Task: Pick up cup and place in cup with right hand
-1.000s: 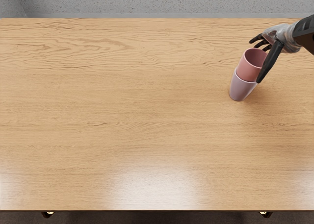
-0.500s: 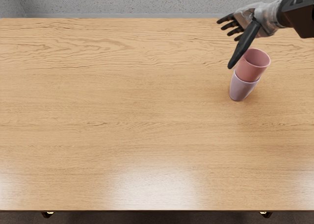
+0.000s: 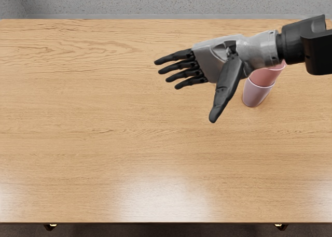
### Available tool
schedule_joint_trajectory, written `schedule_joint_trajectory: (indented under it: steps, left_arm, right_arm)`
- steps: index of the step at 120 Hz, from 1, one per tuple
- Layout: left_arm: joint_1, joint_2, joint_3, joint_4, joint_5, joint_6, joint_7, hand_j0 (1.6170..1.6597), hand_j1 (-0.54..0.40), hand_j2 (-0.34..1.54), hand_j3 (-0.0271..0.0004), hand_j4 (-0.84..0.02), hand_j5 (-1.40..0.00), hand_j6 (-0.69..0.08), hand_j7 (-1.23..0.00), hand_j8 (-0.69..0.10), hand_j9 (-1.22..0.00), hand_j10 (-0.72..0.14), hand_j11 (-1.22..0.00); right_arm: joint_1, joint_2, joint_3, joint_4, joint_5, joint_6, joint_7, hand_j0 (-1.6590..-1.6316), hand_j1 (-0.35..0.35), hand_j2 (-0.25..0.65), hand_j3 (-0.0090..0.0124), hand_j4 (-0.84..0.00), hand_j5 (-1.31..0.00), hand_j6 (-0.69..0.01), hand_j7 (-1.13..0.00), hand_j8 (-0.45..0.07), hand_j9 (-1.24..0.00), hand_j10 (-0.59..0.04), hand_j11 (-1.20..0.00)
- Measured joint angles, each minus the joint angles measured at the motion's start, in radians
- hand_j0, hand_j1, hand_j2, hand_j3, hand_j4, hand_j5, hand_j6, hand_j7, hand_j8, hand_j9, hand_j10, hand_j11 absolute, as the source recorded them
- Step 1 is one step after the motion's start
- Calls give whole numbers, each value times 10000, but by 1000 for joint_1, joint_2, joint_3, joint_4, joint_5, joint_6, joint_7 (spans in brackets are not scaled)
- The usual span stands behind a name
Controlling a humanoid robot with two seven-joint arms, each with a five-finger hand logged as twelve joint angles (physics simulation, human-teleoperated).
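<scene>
My right hand [image 3: 195, 103] reaches in from the right edge over the table, its fingers and thumb spread with nothing held. Behind and below its wrist, the pink cup [image 3: 262, 77] sits nested in the pale lilac cup [image 3: 255, 94], which stands on the table at the right. The wrist covers most of the pink cup's opening. The left hand is out of view.
The wooden table [image 3: 119, 138] fills most of the view, with its front edge near the bottom. A grey speckled wall [image 3: 166, 2] lies beyond its far edge.
My right hand has moved left and toward the table's front, away from the cups, and looks larger. Its wrist now hides part of the pink cup. The nested cups have stayed put.
</scene>
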Motion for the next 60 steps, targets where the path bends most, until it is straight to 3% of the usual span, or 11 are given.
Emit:
schedule_joint_trajectory:
  steps: [20, 60]
  left_arm:
    - [0, 0, 0, 0, 0, 0, 0, 16581, 3490, -1, 0, 0, 0, 0, 0, 0, 0, 0, 0]
    - [0, 0, 0, -1, 0, 0, 0, 16581, 3490, 0, 0, 0, 0, 0, 0, 0, 0, 0, 0]
  right_arm:
    - [-89, -85, 35, 24, 79, 109, 0, -16581, -3052, -75, 0, -371, -478, -372, -478, -371, -478, -370, -478]
    - [-178, -261, 45, 20, 133, 136, 0, -16581, -3042, -76, 0, -371, -487, -369, -488, -371, -487, -373, -487]
